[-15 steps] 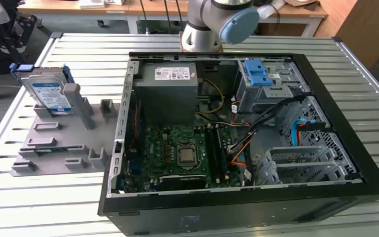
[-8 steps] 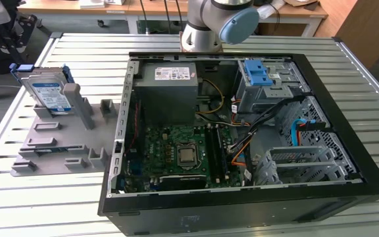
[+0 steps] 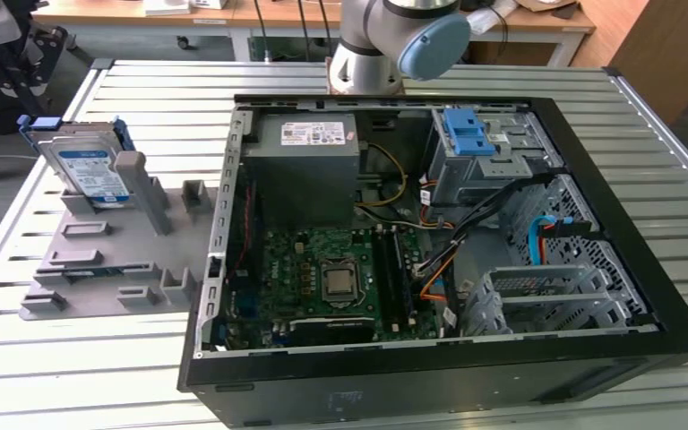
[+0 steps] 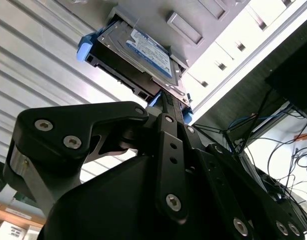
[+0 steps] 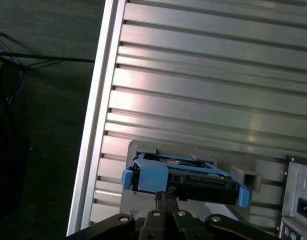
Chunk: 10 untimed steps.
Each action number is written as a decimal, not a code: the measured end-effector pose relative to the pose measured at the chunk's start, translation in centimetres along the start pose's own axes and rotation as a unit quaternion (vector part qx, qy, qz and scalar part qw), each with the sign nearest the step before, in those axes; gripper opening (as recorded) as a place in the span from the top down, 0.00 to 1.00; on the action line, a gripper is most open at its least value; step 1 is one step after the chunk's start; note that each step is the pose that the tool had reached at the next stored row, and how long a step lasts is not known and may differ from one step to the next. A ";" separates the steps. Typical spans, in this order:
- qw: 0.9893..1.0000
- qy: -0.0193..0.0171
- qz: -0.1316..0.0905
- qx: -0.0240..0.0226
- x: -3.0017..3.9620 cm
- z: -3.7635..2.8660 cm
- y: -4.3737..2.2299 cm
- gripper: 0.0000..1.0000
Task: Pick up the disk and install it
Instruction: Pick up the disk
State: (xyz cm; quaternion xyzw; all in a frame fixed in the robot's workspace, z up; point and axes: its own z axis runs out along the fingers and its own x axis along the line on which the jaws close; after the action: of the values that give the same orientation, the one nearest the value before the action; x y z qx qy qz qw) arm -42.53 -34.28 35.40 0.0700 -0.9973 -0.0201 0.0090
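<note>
The disk (image 3: pixel 87 167) is a silver-grey hard drive with a white-and-blue label in a blue carrier. It stands on edge in a grey fixture (image 3: pixel 105 246) at the exterior view's left, outside the computer case. In both wrist views my gripper (image 5: pixel 162 196) (image 4: pixel 166 98) has its two black fingers pressed together. Their tips sit right at the edge of the disk (image 5: pixel 186 179) (image 4: pixel 138 57), by the blue carrier. Nothing shows between the fingers, and I cannot tell whether they touch the carrier. In the exterior view the gripper (image 3: pixel 21 98) hangs just behind the disk's top.
An open black computer case (image 3: pixel 631 349) lies across the slatted metal table (image 3: pixel 105 385). Inside are a grey drive bay with a blue latch (image 3: pixel 469 134), a metal cage (image 3: pixel 547 291), cables and the motherboard. The table's edge (image 5: pixel 96 125) runs close to the fixture.
</note>
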 end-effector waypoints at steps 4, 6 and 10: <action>1.000 0.000 -0.004 0.000 0.00 0.00 0.00 0.89; 1.000 0.000 -0.007 0.000 0.00 0.00 0.00 0.89; 1.000 0.000 -0.011 0.000 0.00 0.00 0.00 0.89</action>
State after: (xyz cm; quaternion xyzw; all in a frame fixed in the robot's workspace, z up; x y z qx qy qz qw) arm -42.53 -34.28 35.40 0.0812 -0.9965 -0.0200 0.0093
